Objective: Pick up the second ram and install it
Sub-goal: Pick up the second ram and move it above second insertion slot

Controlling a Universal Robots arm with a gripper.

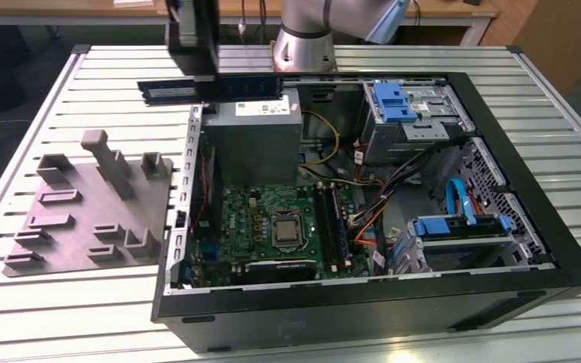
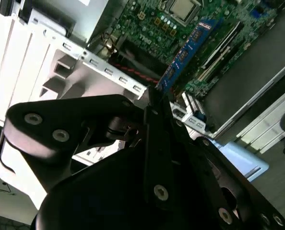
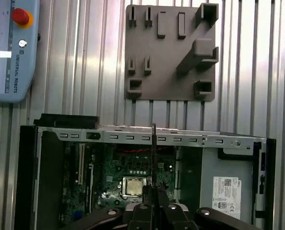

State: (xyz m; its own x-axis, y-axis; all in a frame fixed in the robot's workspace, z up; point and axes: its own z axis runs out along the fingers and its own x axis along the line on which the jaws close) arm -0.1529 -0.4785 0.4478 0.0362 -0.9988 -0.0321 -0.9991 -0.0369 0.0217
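My gripper (image 1: pixel 206 76) is shut on the second ram (image 1: pixel 208 88), a long, thin, dark stick with a pale label near one end. It hangs level above the back edge of the open computer case (image 1: pixel 532 249), over the power supply (image 1: pixel 252 128). In the second wrist view the ram (image 2: pixel 186 51) looks blue with black chips and sticks out from between the fingers (image 2: pixel 158 111) toward the motherboard (image 2: pixel 147 28). In the first wrist view the ram (image 3: pixel 153 153) shows edge-on above the processor (image 3: pixel 132 187). The memory slots (image 1: pixel 333 221) lie beside the processor (image 1: pixel 287 230).
A grey slotted holder block (image 1: pixel 88 208) lies on the slatted table (image 1: pixel 58 302) at the exterior view's left of the case. Drive cages with blue clips (image 1: pixel 396 102) and cable bundles (image 1: pixel 392 189) fill the case's other side. A pendant with a red button (image 3: pixel 10 48) rests on the table.
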